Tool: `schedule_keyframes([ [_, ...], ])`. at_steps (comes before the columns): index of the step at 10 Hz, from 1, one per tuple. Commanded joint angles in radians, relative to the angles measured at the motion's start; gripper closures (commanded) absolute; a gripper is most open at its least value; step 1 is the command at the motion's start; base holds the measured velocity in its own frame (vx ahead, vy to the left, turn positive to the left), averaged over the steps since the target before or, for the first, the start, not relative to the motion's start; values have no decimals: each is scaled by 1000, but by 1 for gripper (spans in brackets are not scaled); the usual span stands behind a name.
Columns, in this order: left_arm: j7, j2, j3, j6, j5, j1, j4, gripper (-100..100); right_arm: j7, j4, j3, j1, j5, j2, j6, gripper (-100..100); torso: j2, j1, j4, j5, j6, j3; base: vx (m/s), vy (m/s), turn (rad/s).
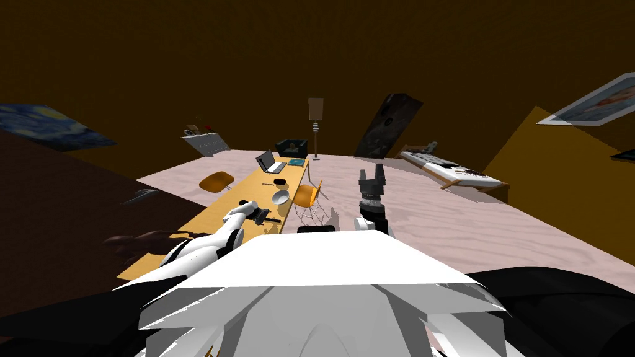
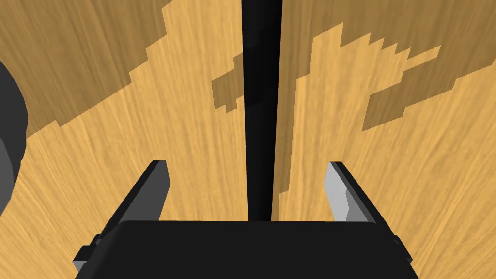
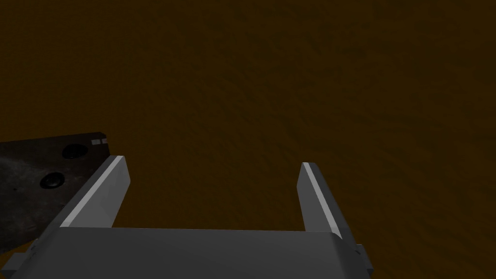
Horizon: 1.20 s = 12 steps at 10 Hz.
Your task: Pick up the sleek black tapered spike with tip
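The black tapered spike (image 2: 261, 121) lies flat on the tan wooden table (image 2: 145, 145) and runs lengthwise straight between the fingers of my left gripper (image 2: 247, 164). That gripper is open and hangs just above the table, one finger on each side of the spike with a gap to both. In the head view my left gripper (image 1: 263, 217) sits over the near part of the long table (image 1: 204, 229), close to a white bowl (image 1: 280, 198). My right gripper (image 1: 372, 170) is raised beside the table, open and holding nothing (image 3: 210, 164).
A grey rounded shape (image 2: 9, 145), likely the bowl, lies close to the left gripper. Farther along the table are a small dark item (image 1: 279, 181) and a laptop (image 1: 271, 162). Two orange chairs (image 1: 216, 181) (image 1: 307, 195) flank the table. A floor lamp (image 1: 316, 118) stands behind.
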Motion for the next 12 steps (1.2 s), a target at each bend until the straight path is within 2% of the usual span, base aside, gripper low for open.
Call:
schedule_keyframes([
  [1,-11,7,-2,3,14,-17,46,-100,0,0,0,0,0,0,0,0,0,0,0,0,0,0,22,18,-20],
  [5,-16,29,-14,55,62,-39,117,-100,0,0,0,0,0,0,0,0,0,-1,0,0,0,0,19,15,-30],
  [6,-24,28,-11,39,57,-43,124,-100,0,0,0,0,0,0,0,0,0,0,0,0,0,0,8,10,-5],
  [7,-22,28,-12,42,58,-43,124,0,0,0,0,0,0,0,0,0,1,-1,0,0,0,0,0,0,0],
  [8,-11,4,-17,13,49,-37,132,-100,0,0,0,0,0,0,0,0,1,-1,0,0,0,1,6,37,-28],
  [10,3,-25,-23,-23,38,-29,143,-100,0,0,0,0,0,0,0,0,1,2,0,1,0,1,11,75,-27],
  [12,12,-25,-24,-10,37,-21,122,-100,0,0,0,0,0,0,0,0,1,2,0,1,0,0,6,32,-6],
])
